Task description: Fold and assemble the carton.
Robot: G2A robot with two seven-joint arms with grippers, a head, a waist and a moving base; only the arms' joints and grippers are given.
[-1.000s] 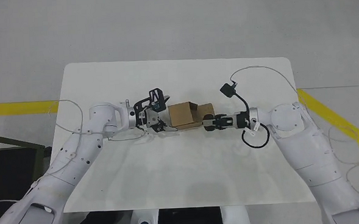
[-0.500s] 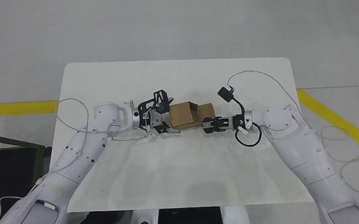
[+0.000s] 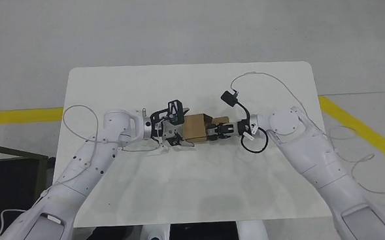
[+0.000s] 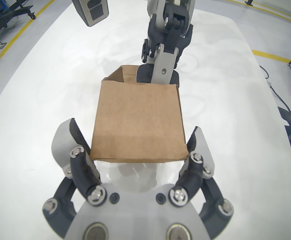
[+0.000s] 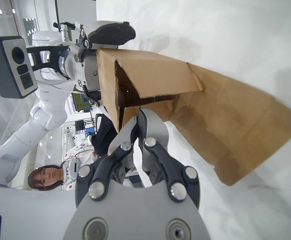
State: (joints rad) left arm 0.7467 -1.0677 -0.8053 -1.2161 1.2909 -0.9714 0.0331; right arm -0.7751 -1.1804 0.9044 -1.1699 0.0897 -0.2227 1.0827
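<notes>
The carton (image 3: 196, 127) sits at table (image 3: 261, 182) centre. The left gripper (image 4: 134, 123) at its 9 o'clock stands open around it, jaws wide; the right gripper (image 5: 138, 113) at 3 o'clock, jaws pressed together, enters its open end.

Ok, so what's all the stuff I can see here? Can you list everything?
cardboard box: one, brown, middle of the table, one end open with its flaps out
table: one, white, under the box
floor lines: two, yellow, on the grey floor, one on each side of the table
left end effector: one, grey and black, open around one end of the box
right end effector: one, grey and black, fingers shut, tips at the box's open end
</notes>
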